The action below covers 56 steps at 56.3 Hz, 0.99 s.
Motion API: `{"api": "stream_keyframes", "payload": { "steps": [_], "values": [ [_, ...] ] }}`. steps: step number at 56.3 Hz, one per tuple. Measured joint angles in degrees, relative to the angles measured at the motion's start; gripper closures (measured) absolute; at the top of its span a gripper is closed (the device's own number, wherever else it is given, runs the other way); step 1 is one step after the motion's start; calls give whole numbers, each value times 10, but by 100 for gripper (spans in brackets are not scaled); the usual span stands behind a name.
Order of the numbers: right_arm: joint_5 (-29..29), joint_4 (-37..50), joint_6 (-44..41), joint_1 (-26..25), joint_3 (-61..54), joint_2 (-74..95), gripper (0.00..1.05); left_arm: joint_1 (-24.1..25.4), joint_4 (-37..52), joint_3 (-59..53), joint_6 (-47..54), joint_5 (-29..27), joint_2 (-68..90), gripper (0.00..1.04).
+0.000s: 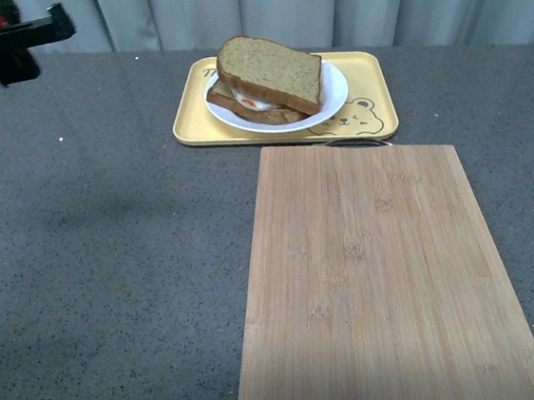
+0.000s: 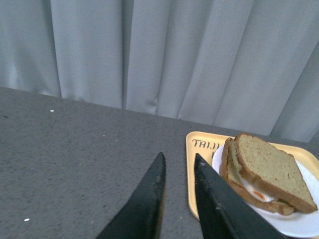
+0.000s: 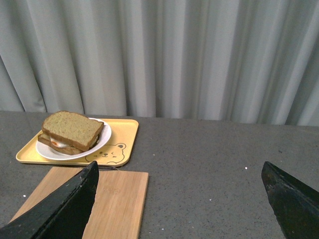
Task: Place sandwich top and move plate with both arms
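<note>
The sandwich top (image 1: 271, 71), a tan slice with a brown crust, lies tilted on the egg slice on the white plate (image 1: 333, 97), which sits on the yellow tray. It also shows in the left wrist view (image 2: 271, 169) and the right wrist view (image 3: 72, 128). My left gripper (image 2: 177, 160) is partly open and empty, raised over the grey table left of the tray; part of the left arm (image 1: 2, 41) shows at the far left. My right gripper (image 3: 179, 169) is open and empty, high above the table, right of the board; it is out of the front view.
The yellow tray with a bear drawing (image 1: 373, 117) stands at the back centre. A bamboo cutting board (image 1: 381, 283) lies in front of it, reaching the near edge. Grey curtains (image 1: 323, 3) hang behind the table.
</note>
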Motion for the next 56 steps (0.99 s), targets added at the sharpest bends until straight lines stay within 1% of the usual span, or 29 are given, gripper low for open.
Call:
{"api": "stream_keyframes", "payload": {
  "steps": [2,5,18,24,33,34,36,38,40,42,45,56],
  "values": [
    [0,0,0,0,0,0,9,6,2,-27,13,5,-20,94],
    [0,0,0,0,0,0,9,13,2,-58,18,11,-42,101],
    [0,0,0,0,0,0,9,33,-5,-166,34,36,-157,101],
    [0,0,0,0,0,0,9,46,-27,-213,36,45,-222,101],
    [0,0,0,0,0,0,9,56,-61,-252,37,55,-294,101],
    [0,0,0,0,0,0,9,57,-66,-257,38,57,-304,101],
    [0,0,0,0,0,0,9,72,-79,-266,38,83,-325,101],
    [0,0,0,0,0,0,9,80,-89,-273,40,90,-342,101],
    [0,0,0,0,0,0,9,86,-102,-277,40,91,-360,101],
    [0,0,0,0,0,0,9,91,-143,-279,39,90,-393,101],
    [0,0,0,0,0,0,9,94,-180,-283,40,91,-436,101],
    [0,0,0,0,0,0,9,94,-248,-306,40,92,-537,101]
  ]
}}
